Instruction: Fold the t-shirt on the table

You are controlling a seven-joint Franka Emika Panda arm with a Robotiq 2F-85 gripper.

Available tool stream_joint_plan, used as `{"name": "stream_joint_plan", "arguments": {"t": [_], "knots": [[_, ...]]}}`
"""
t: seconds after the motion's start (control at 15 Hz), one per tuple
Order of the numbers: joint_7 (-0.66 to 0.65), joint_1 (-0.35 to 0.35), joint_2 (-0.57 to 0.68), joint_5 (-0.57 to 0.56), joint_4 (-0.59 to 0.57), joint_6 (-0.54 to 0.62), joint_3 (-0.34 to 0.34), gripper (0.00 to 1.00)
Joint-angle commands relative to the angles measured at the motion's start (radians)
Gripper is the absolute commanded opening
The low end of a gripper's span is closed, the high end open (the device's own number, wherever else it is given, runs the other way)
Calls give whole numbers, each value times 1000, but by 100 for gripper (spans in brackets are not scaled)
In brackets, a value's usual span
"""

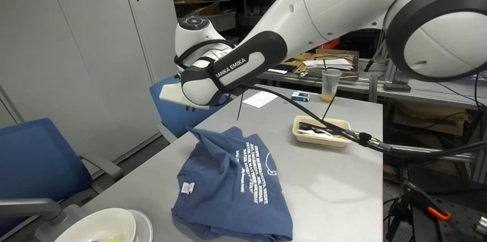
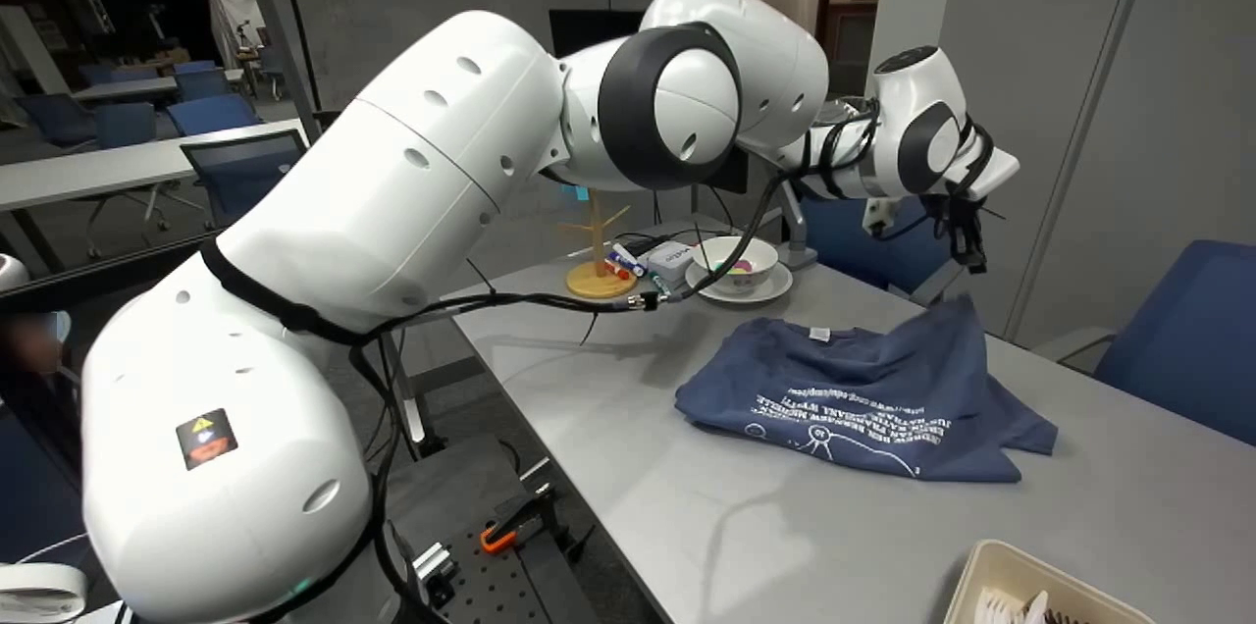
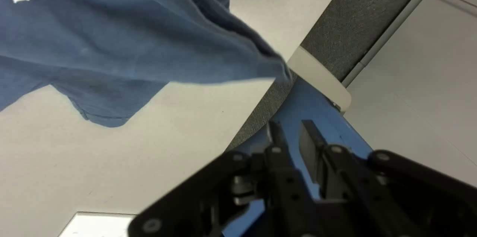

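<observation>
Everywhere t-shirt (image 1: 228,188), hand (image 3: 291,127) apart, cup (image 1: 330,84) in an exterior view only

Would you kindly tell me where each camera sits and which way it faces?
Exterior view: high near the bowl, facing across the shirt toward a cup; the arm enters from upper right.
Exterior view: high near the tray, facing over the shirt toward a whiteboard; the arm stretches from lower left.
Wrist view: behind the gripper, the only robot part showing, facing down at the shirt and a chair.
Both exterior views share the shirt, bowl and tray, the latter two swapping near and far.
</observation>
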State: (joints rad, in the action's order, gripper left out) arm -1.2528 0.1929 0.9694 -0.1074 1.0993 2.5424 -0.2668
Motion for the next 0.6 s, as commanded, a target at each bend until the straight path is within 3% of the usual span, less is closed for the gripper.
{"name": "stream_joint_plan", "arguments": {"t": [0.0,0.13,0.4,0.53], "knots": [[-72,18,23,-35,-44,9,-42,52],[-61,20,-5,-50,-8,15,-41,67],[91,0,-121,-58,127,-49,20,98],[195,-7,-202,-59,216,-90,43,100]]}}
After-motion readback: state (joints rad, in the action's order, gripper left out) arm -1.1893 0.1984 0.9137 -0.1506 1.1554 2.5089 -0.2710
